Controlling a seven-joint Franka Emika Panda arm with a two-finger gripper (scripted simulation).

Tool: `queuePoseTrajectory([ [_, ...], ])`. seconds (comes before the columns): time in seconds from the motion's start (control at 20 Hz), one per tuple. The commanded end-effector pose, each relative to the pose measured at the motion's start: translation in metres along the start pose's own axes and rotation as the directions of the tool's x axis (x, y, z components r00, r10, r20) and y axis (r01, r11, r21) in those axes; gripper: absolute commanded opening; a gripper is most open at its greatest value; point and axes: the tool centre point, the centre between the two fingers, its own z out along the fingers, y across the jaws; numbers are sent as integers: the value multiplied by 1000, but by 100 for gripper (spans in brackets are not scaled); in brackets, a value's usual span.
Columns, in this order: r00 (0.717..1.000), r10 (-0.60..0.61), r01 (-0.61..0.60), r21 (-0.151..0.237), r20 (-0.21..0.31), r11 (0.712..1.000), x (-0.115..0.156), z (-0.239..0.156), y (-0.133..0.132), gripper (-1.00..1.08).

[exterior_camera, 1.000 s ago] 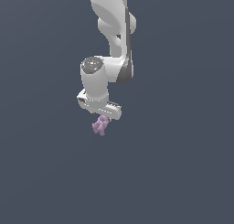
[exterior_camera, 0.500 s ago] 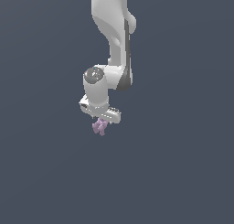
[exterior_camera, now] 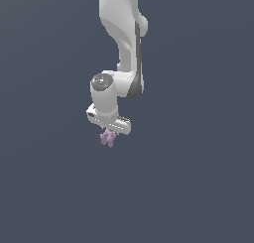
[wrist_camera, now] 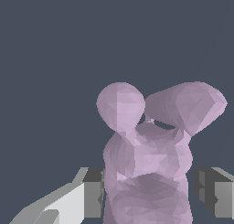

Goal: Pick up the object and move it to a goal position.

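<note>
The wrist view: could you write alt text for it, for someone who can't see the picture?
A pale purple lumpy object with two rounded lobes on top fills the middle of the picture, sitting between the gripper's two grey fingers. One finger presses against its side, and a narrow gap shows at the other. Behind it is plain dark grey-blue.

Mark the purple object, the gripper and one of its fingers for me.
purple object (wrist_camera: 146,159), wrist view, on its lumpy middle body.
gripper (exterior_camera: 108,136), exterior view, midway between the fingertips, just under the white hand.
fingers (wrist_camera: 93,193), wrist view, on one finger's grey pad beside the object.
</note>
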Motion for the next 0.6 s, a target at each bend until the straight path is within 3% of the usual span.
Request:
queuePoseTrajectory([
  [0.0, 1000, 0, 0, 0, 0, 1000, 0, 1, 0, -100],
  [0.55, 1000, 0, 0, 0, 0, 1000, -5, -29, -15, -100],
])
